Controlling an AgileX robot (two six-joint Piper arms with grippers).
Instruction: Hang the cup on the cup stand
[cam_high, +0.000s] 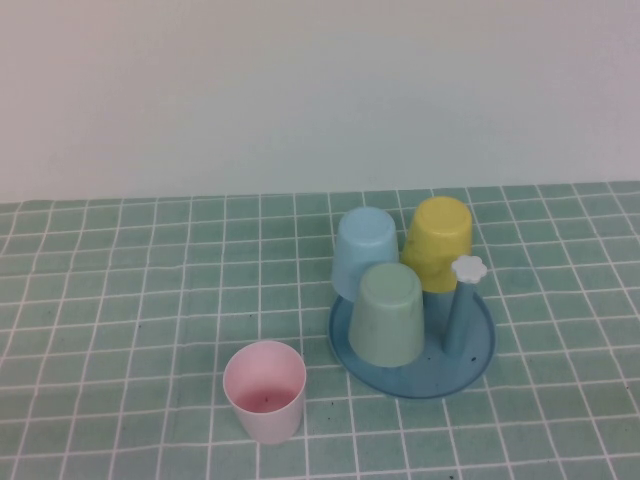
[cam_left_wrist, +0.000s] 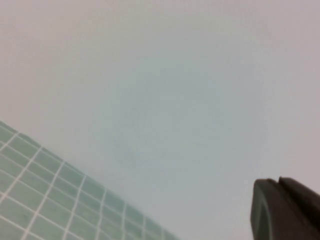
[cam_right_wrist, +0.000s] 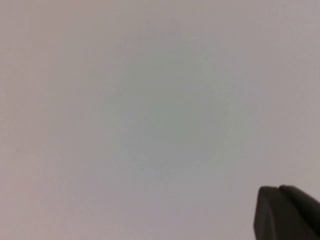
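Note:
The pale pink cup (cam_high: 264, 390) stands upright, mouth up, on the green tiled table, to the left of the cup stand. The cup stand (cam_high: 470, 365) is a round blue tray with one free peg topped by a white flower cap (cam_high: 467, 268). Neither arm shows in the high view. My left gripper (cam_left_wrist: 278, 182) shows in the left wrist view, fingers together and empty, facing the pale wall above the table's edge. My right gripper (cam_right_wrist: 279, 189) shows in the right wrist view, fingers together and empty, facing the bare wall.
Three cups hang upside down on the stand: light blue (cam_high: 364, 252) at the back left, yellow (cam_high: 438, 243) at the back right, pale green (cam_high: 389, 312) at the front left. The tiled table (cam_high: 120, 300) runs back to a plain wall.

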